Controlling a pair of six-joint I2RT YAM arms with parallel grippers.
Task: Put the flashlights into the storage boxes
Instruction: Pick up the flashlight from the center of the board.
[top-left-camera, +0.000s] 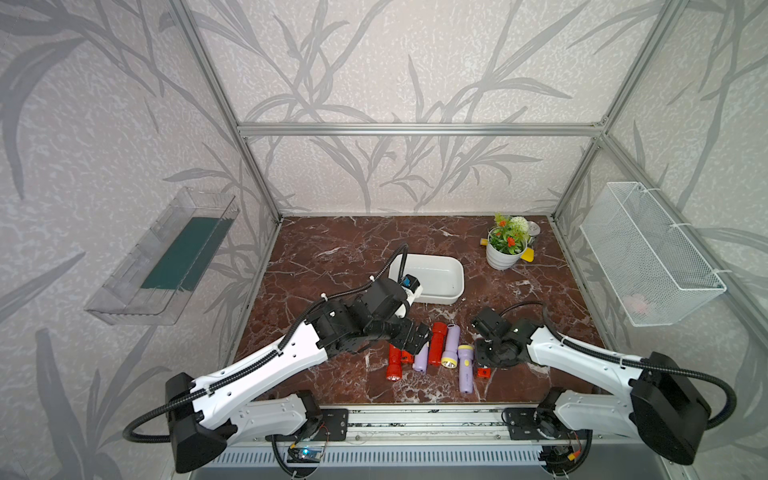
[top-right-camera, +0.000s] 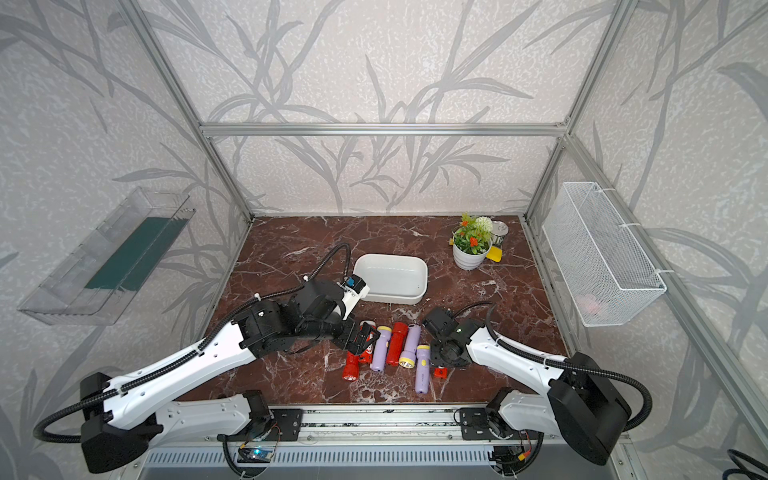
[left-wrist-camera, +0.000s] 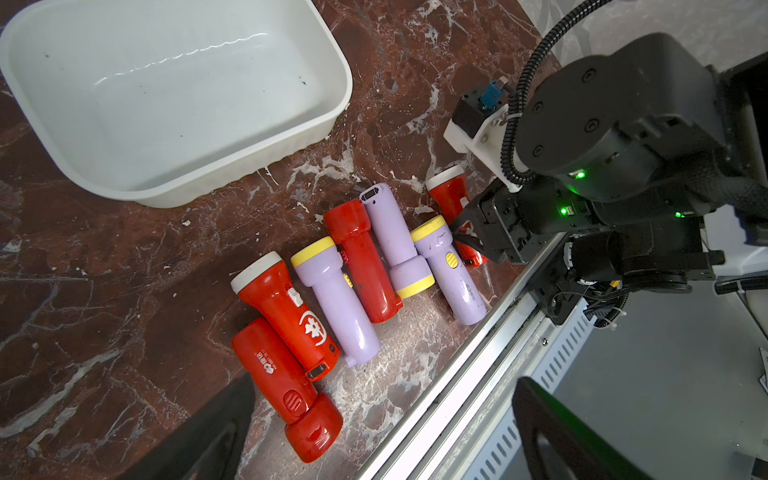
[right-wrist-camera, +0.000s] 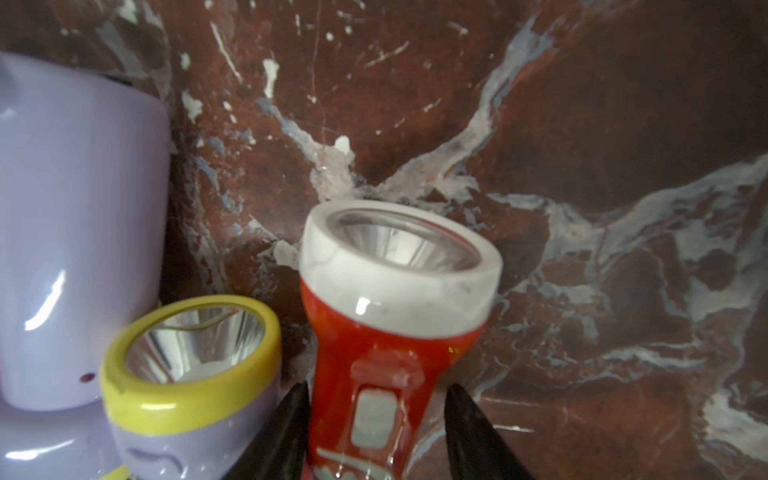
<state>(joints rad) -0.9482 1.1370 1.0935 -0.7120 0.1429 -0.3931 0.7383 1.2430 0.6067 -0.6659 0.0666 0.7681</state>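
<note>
My right pincer (right-wrist-camera: 376, 388) straddles a white-ringed red flashlight (right-wrist-camera: 395, 324) on the marble table (right-wrist-camera: 582, 145), fingers (right-wrist-camera: 469, 428) apart (a sliver of gap on one side). My left pincer (top-left-camera: 413, 337) gapes wide, near the white storage box (top-left-camera: 436, 297).

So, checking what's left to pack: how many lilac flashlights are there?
3, all lying in the row on the table: left lilac flashlight, middle lilac flashlight, right lilac flashlight. None appears hidden. The tub holds none.
</note>
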